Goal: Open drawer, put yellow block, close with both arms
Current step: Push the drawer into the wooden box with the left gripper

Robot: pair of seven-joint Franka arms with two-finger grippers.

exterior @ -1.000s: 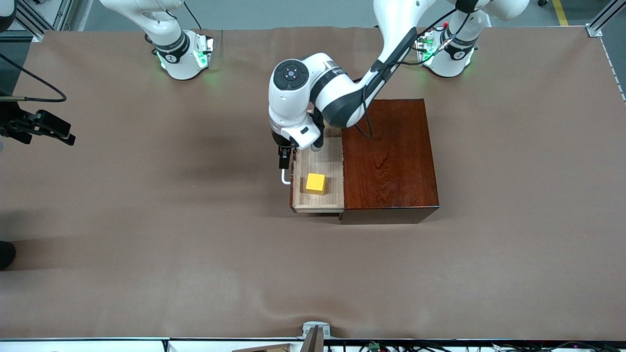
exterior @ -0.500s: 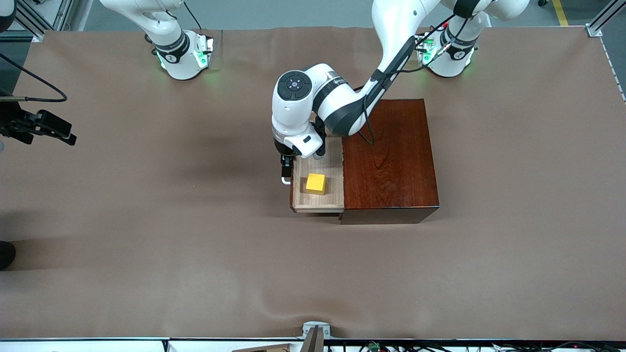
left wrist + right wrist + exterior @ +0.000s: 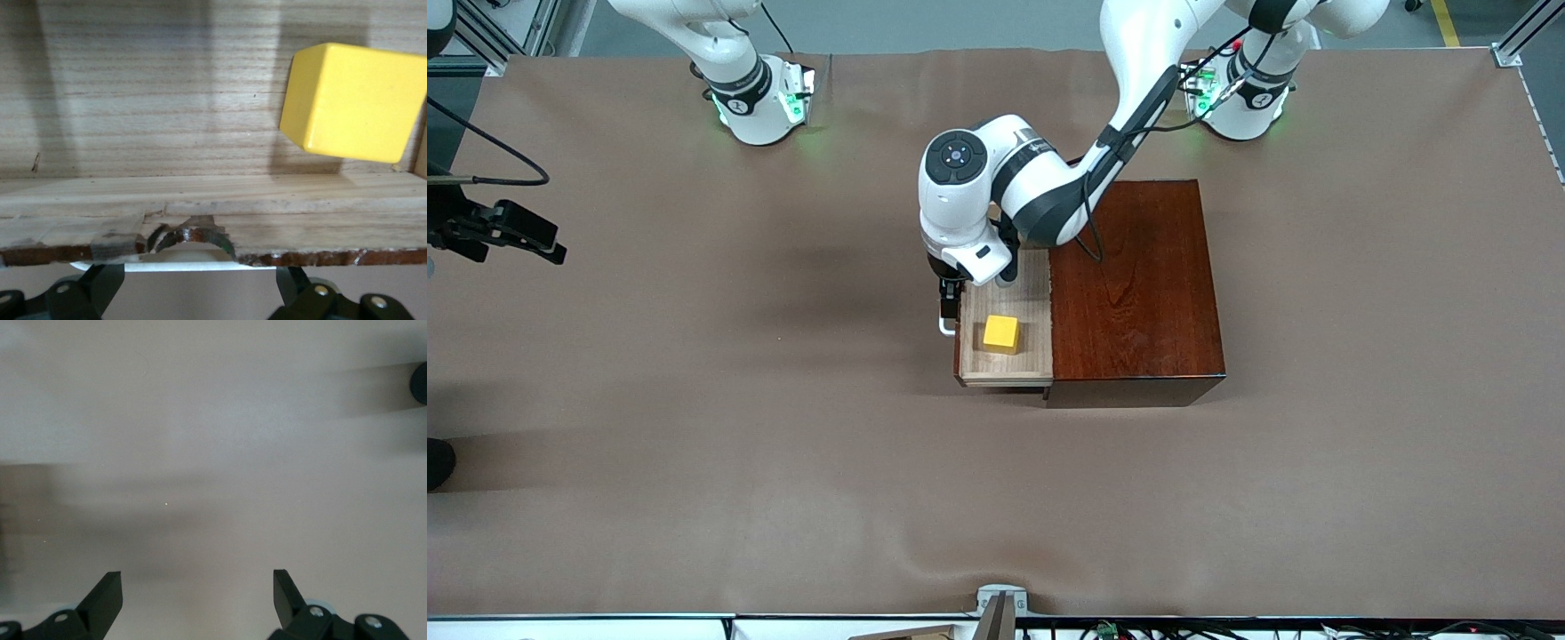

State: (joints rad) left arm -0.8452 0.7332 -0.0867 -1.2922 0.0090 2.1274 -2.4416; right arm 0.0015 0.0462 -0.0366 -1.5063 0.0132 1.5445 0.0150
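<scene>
Left hand (image 3: 950,300) sits at the white U-shaped bar handle (image 3: 943,325) on the pulled-out pale-wood drawer tray (image 3: 1032,293). In the left wrist view its two fingers (image 3: 97,293) stand apart, one at each side of the white bar, nothing clamped between them as far as I can see. Step in hand, by my reading: closing the drawer.

To do it well I want the push straight along the slide, into the glossy dark reddish-brown wooden box (image 3: 1134,284), with contact on the handle or the tray front near its middle so the tray does not skew and bind. Slow feed; stop when the front meets the box.

Contents: the small bright yellow cube (image 3: 1000,332) lies on the tray floor, flat, nearer the front camera than my hand, clear of the walls.

Right hand (image 3: 197,597) waits over bare brown table (image 3: 694,373), fingers wide apart, holding nothing.
</scene>
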